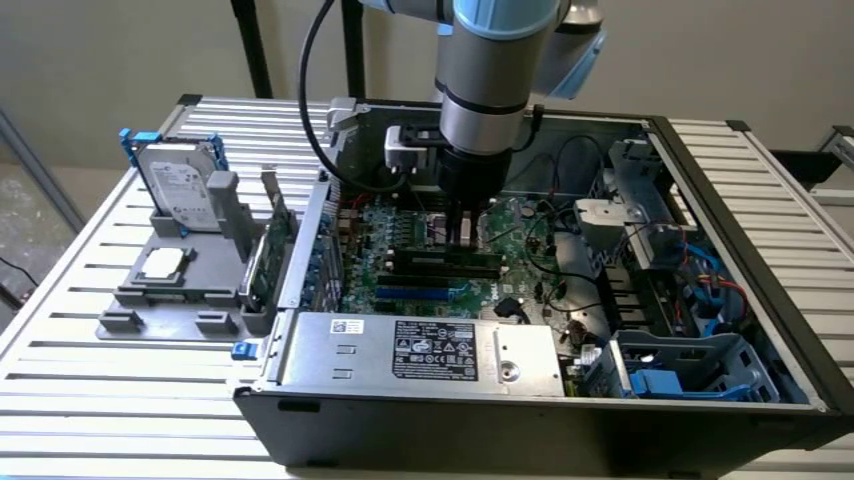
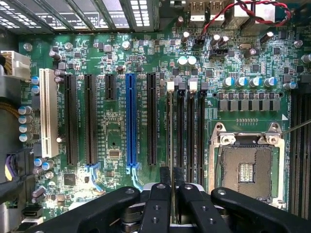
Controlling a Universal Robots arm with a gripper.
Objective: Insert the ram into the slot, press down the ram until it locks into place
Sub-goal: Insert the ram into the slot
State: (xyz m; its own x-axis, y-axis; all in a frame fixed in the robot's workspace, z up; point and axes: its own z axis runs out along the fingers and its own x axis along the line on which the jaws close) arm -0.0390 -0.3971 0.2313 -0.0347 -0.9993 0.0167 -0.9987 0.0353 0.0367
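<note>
My gripper reaches down into the open computer case over the motherboard. Its two dark fingers stand close together, shut on the ram. The ram is a thin stick seen edge-on, running along the first of the parallel black memory slots, the one nearest the blue slot. Pale end clips mark the slots' far ends. In the exterior view my gripper comes straight down onto the ram at the middle of the board. Whether the ram is fully seated I cannot tell.
A blue slot, black expansion slots and a white one lie beside the memory slots. The bare CPU socket is on the other side. At the exterior view's left, a grey fixture holds a hard drive and a green card.
</note>
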